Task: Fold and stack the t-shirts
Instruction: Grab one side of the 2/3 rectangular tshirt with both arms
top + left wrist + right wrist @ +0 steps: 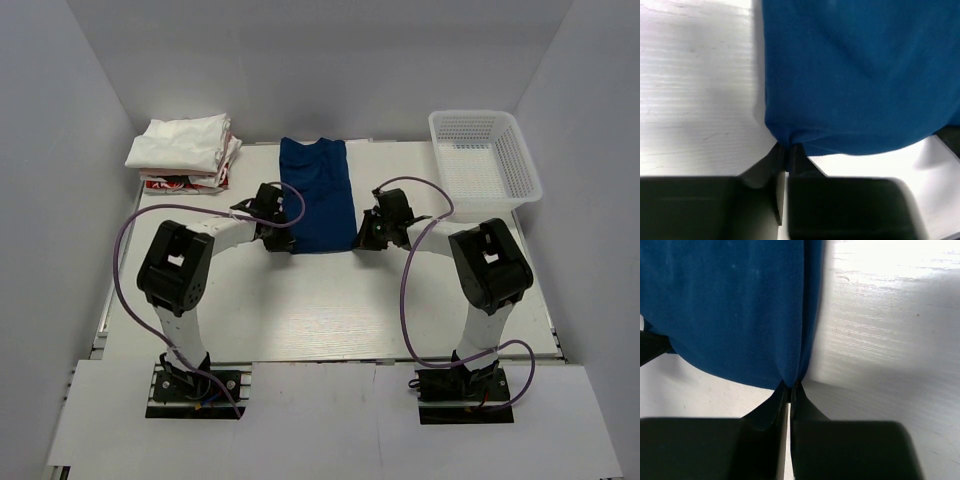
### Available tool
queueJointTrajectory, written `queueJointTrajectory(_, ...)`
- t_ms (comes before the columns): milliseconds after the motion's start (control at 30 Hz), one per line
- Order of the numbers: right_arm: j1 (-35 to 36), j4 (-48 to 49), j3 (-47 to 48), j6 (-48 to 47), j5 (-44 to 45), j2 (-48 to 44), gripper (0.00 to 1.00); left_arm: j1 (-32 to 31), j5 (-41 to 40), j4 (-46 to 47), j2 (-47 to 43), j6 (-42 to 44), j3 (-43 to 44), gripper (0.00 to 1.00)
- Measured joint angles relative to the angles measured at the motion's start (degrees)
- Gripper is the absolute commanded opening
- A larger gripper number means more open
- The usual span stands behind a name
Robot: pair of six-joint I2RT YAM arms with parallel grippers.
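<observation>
Mid-frame on the bench point(300, 320), the navy shirt point(318, 195) is lying as a long strip; the left claw point(785, 150) and right claw point(791, 387) are clenching its lower corners, folded shirts point(185, 150) sitting upper left.

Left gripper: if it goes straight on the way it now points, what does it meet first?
The left gripper is shut on a near corner of the navy blue cloth t-shirt; straight ahead lies the white table top, so it would probably meet that first.
</observation>
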Motion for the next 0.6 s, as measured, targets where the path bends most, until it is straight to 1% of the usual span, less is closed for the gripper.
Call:
queueJointTrajectory(200, 0.0, -0.04, -0.02, -0.09, 0.04, 0.02, 0.0, 0.04, 0.83, 0.48, 0.22, -0.15, 0.2, 0.0)
queueJointTrajectory(333, 0.28, -0.79, -1.4, -1.57, -0.22, -1.9, 0.0, -0.79, 0.66, 1.25, -4.24, -0.11, -5.05, 0.0)
queueJointTrajectory(467, 1.33, -3.61, -8.24, -2.29, -2.16, -10.16, 0.0, -2.34, 3.37, -2.32, -11.43, 0.17, -12.39, 0.0)
queueJointTrajectory(600, 2.64, -6.78, -15.58, -2.56, -5.75, -19.69, 0.0, -4.61, 7.85, -6.73, -18.38, 1.22, -16.33, 0.0)
